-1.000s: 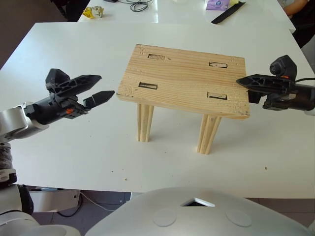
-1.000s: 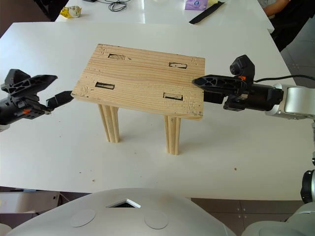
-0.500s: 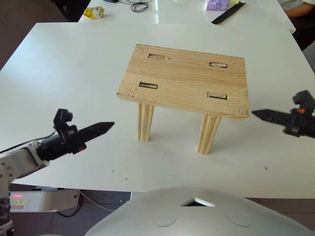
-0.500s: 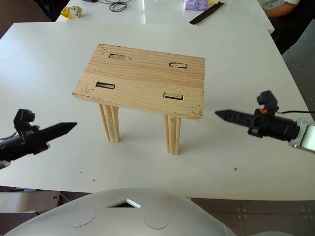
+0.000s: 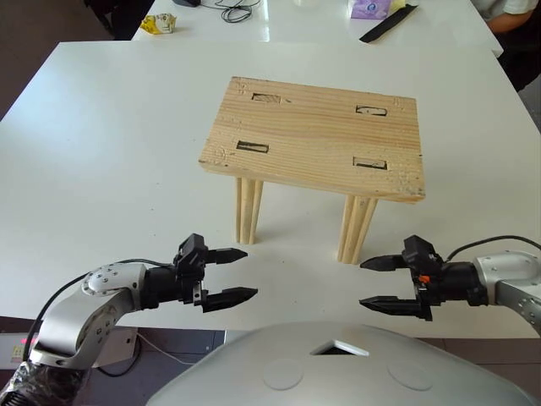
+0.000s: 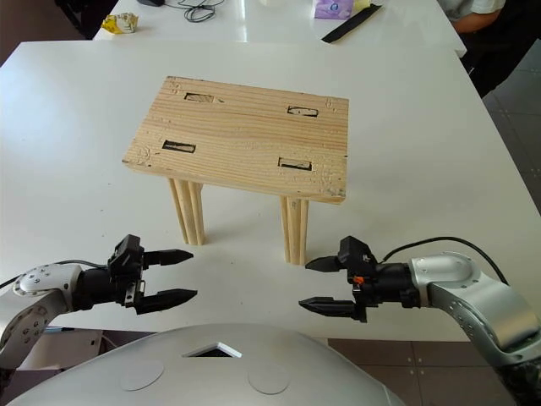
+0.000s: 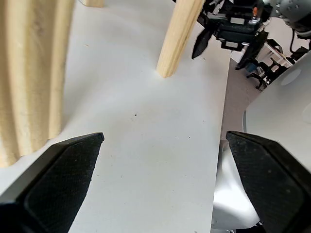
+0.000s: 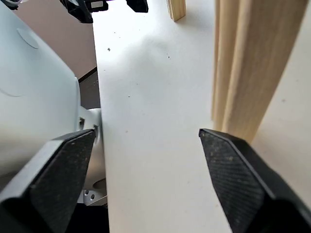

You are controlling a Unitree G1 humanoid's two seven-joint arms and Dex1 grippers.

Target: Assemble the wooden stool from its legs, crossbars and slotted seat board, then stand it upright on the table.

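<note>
1. The task looks done; best to keep both arms low and clear of the legs (image 5: pixel 248 211).
2. The left claw (image 5: pixel 250 272) and right claw (image 5: pixel 362 283) are both spread apart and empty, near the front desk (image 5: pixel 110 152) edge.
3. The stool (image 5: pixel 313 139) stands upright mid-desk: pale wood, four slots in the seat.

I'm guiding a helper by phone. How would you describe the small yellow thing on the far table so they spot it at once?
Behind the white table bearing the wooden stool stands a second white table. Near its left end, left of the dark cables, lies a crumpled yellow thing. It is the only yellow item there; the purple packet and black strip lie farther right.
</note>
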